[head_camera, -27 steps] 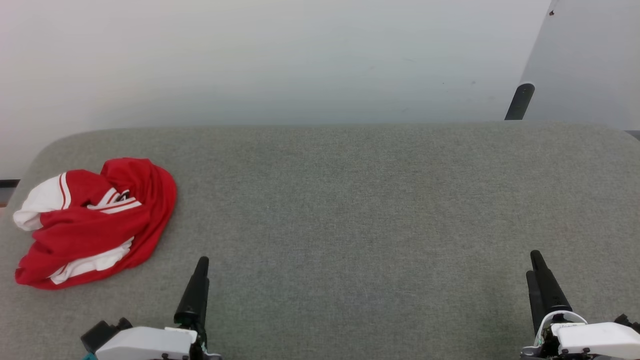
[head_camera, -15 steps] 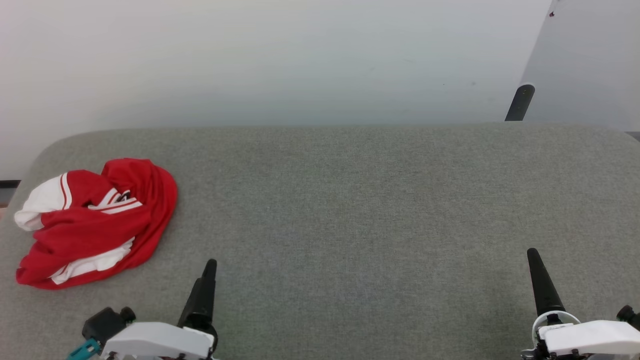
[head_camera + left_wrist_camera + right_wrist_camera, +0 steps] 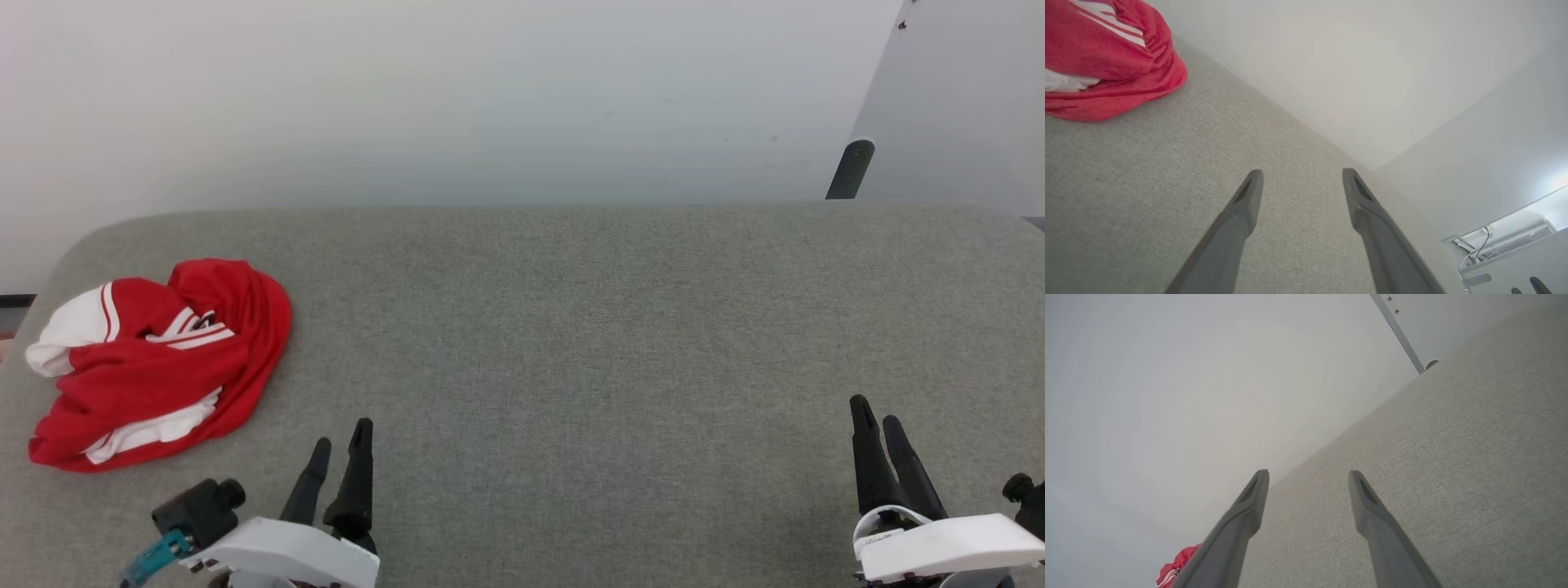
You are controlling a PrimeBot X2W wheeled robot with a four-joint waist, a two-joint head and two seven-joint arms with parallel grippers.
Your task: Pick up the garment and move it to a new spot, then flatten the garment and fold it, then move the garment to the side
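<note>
Rolling wrists: you have turned both wrists over the last second. Each gripper showed edge-on as one dark finger and now shows two fingers side by side in the head view.
Your left gripper (image 3: 343, 433): jaws apart with nothing between them. It is held well above the near edge of the table (image 3: 571, 327) and has drifted a little to the right, its fingers pointing up the table.
Your right gripper (image 3: 874, 411): jaws apart and empty, at the near right of the table, well apart from the cloth.
Where the garment (image 3: 163, 367) lies: a crumpled red-and-white heap at the far left of the table, close to the rounded left edge. It has not been touched or moved; its tiny shift in the head view is the camera's.
Gap to close: the left fingertips are near the heap's lower right hem but clear of it. In the left wrist view the heap sits in the upper left corner, off the line of the fingers.
Meaning for the task: by my reading nothing is done yet. The roll looks like readying for the pick-up.
Next call: you would likely swing the left arm to its left and forward onto the heap.
Watch for: the cloth is bunched, so a pinch may catch a single layer or a sleeve.
</note>
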